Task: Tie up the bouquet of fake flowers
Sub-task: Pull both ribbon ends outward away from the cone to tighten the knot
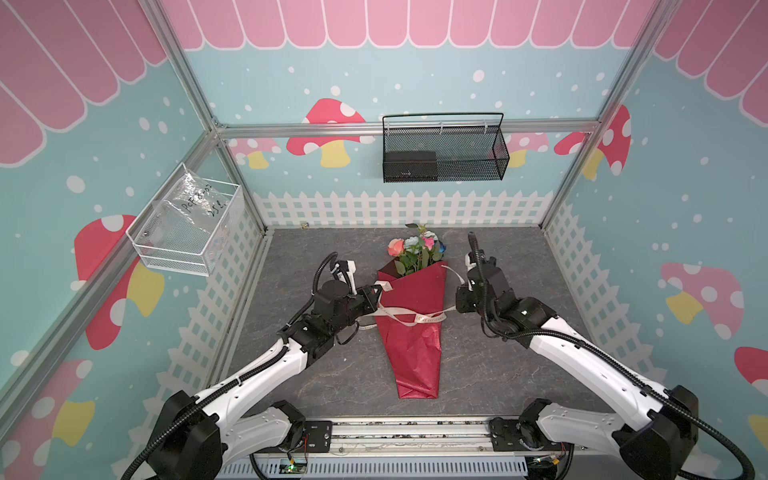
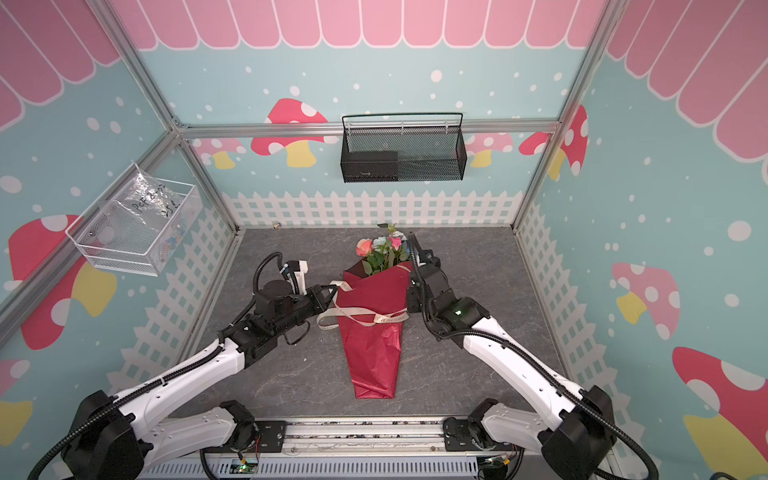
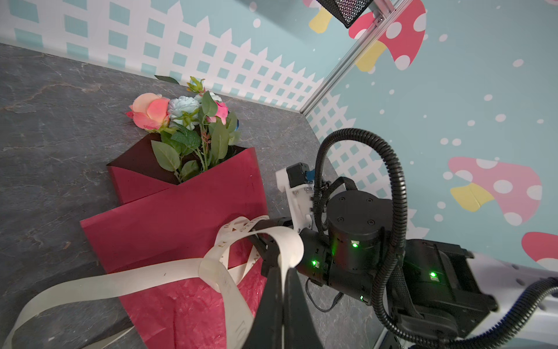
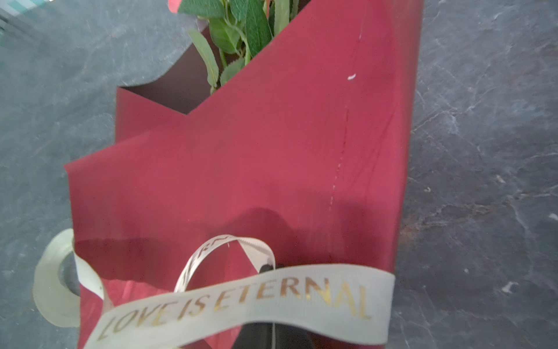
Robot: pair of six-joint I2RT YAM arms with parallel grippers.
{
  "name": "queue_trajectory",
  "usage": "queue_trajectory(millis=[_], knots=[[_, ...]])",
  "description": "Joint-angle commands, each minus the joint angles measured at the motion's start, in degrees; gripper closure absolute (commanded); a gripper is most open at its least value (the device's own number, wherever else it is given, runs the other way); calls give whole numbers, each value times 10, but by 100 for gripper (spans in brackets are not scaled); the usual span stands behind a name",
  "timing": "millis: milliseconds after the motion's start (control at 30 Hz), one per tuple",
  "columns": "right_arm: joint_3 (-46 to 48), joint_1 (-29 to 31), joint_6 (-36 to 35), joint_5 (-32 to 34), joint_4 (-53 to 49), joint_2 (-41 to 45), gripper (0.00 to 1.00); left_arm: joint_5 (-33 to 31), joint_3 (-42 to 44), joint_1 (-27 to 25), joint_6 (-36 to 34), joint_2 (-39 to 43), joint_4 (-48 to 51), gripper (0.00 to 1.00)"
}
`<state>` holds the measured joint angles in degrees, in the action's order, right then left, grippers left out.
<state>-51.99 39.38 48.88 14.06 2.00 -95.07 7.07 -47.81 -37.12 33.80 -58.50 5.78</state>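
Bouquet (image 1: 411, 353) flat mid-desk (image 1: 316, 374), blooms toward back edge. Ribbon (image 4: 241, 302) crosses it slack, knot not cinched. Left gripper (image 1: 376, 301) pinching ribbon at bouquet's left edge; right gripper (image 1: 458, 298) pinching ribbon at right edge. Risks: uneven pull drags bouquet sideways; slick ribbon slips from fingers; loop slides toward narrow end.

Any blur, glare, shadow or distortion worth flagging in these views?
Both top views: sharp, even light, posts splayed by the wide lens. Left wrist: bouquet crisp, own fingers dark and soft. Right wrist: soft all over, shadow on the paper above the ribbon, lettering readable.
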Motion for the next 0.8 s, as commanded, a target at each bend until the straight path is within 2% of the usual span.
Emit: queue_trajectory(millis=[0,133,333,433,667,767], knots=[[-13,1,37,17,44,7,100,-5,-19,-12,12,8,-6,100],[6,2,61,-40,103,1,100,-6,-18,-22,19,7,-18,100],[68,1,89,-45,209,36,97,0,-13,-28,32,-1,-35,100],[64,1,80,-58,197,27,95,-3,-11,-28,35,-3,-34,100],[100,2,60,-102,161,44,69,-14,12,-28,51,-2,-29,100],[105,2,39,-110,114,76,66,-16,25,-28,60,-2,-30,100]])
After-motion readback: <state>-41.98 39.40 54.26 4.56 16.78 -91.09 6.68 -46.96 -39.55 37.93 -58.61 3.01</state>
